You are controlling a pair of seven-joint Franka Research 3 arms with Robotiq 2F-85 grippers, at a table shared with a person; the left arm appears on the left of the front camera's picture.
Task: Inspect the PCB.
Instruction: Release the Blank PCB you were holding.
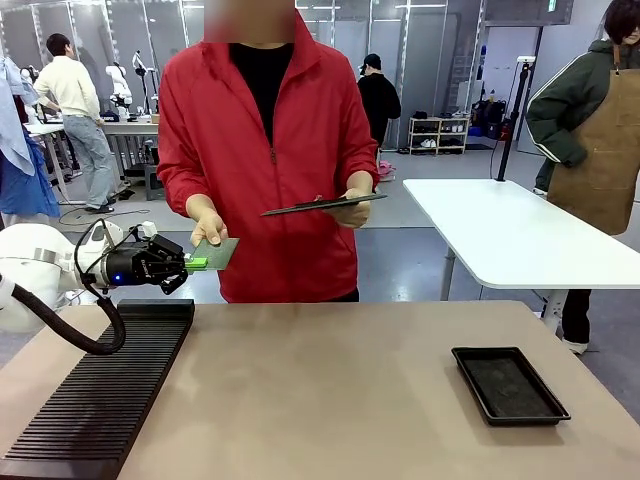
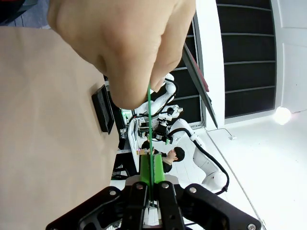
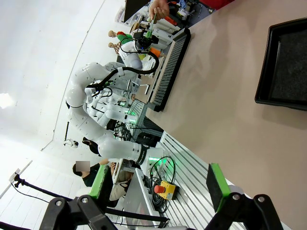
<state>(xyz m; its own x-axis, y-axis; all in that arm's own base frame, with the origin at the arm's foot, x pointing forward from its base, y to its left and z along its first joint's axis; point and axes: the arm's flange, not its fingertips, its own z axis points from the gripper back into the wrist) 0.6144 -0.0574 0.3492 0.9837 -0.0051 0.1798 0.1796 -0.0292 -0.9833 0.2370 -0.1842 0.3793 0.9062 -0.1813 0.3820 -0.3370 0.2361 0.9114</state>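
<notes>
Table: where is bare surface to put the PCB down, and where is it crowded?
The widest bare patch of the table lies between the slotted black rack and the black tray. A narrower strip runs between the tray and the table's near edge. Crowded: by the rack's far end, where the left gripper and the person's hand both hold the PCB.

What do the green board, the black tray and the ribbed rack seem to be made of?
Green board: probably rigid fibreglass laminate, matt green; seen edge-on it is very thin yet straight.
Black tray: likely moulded plastic, with a smooth rim and a duller, grainy floor.
Ribbed rack: perhaps plastic or coated metal, matt black, with even ridges; unclear.
</notes>
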